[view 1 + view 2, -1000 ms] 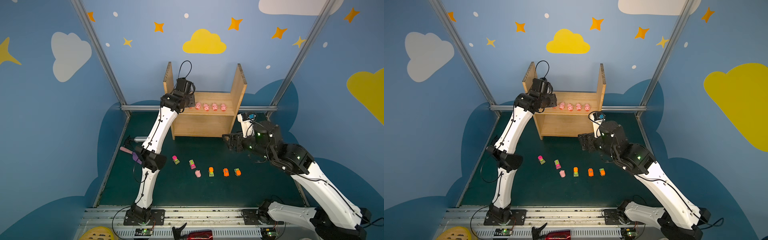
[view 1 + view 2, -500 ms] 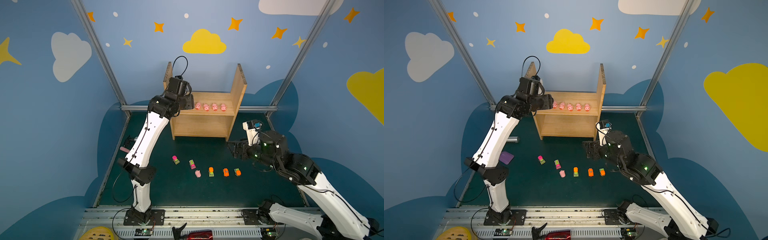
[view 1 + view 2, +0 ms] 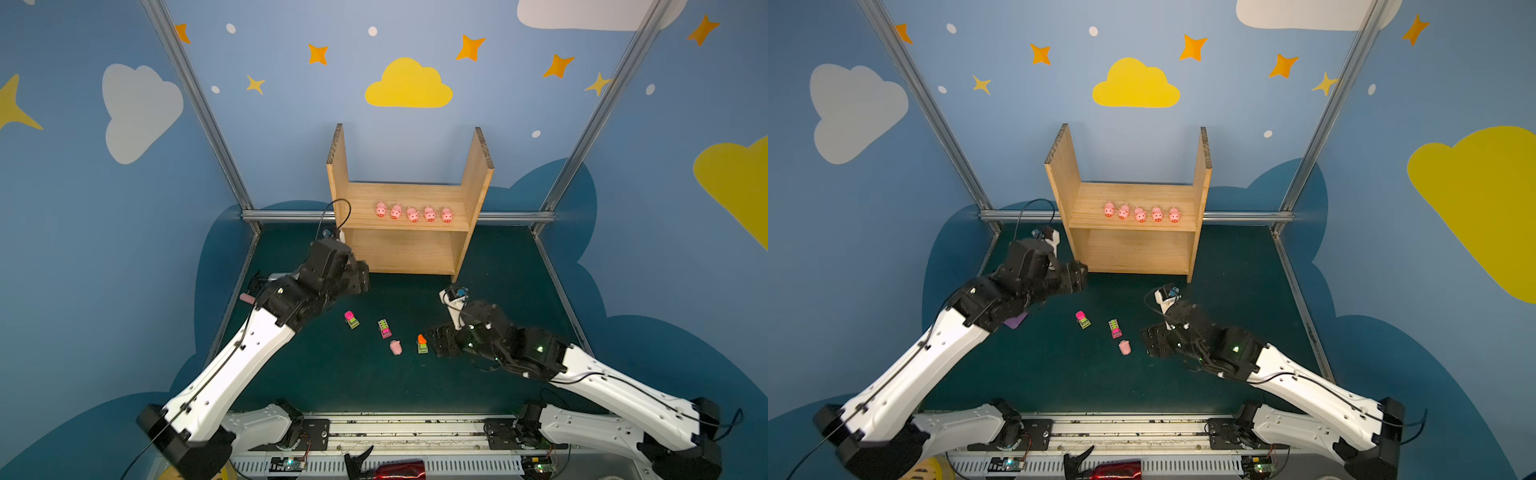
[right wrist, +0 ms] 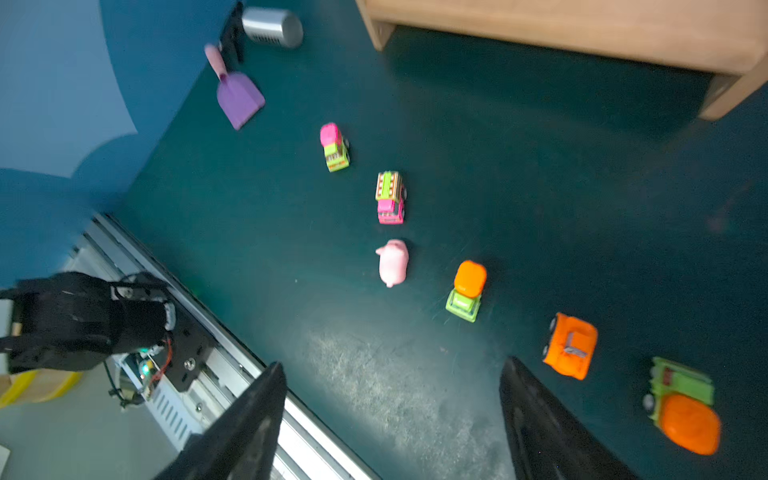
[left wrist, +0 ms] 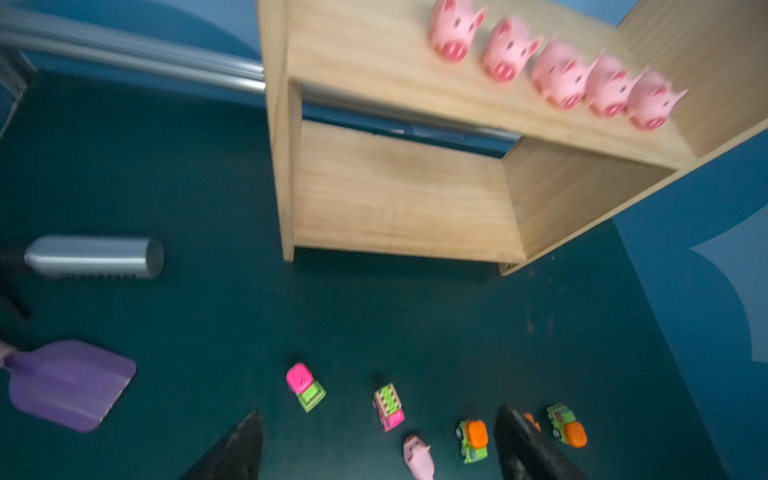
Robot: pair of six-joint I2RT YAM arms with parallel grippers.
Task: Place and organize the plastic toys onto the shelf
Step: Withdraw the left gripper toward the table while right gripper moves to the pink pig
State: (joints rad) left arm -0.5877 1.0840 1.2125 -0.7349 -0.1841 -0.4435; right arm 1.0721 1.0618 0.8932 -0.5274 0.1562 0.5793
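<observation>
Wooden shelf holds five pink pigs. In front of it lie another pig and little cars. Left gripper and right gripper are spread wide, seemingly empty.

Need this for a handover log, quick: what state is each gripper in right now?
Left black parallel gripper: open, holding nothing.
Right black parallel gripper: open, holding nothing.

A silver bottle is laid on its side on the dark green surface. A purple scoop with a pink handle is seen near it. The blue walls are painted with a yellow cloud and stars
</observation>
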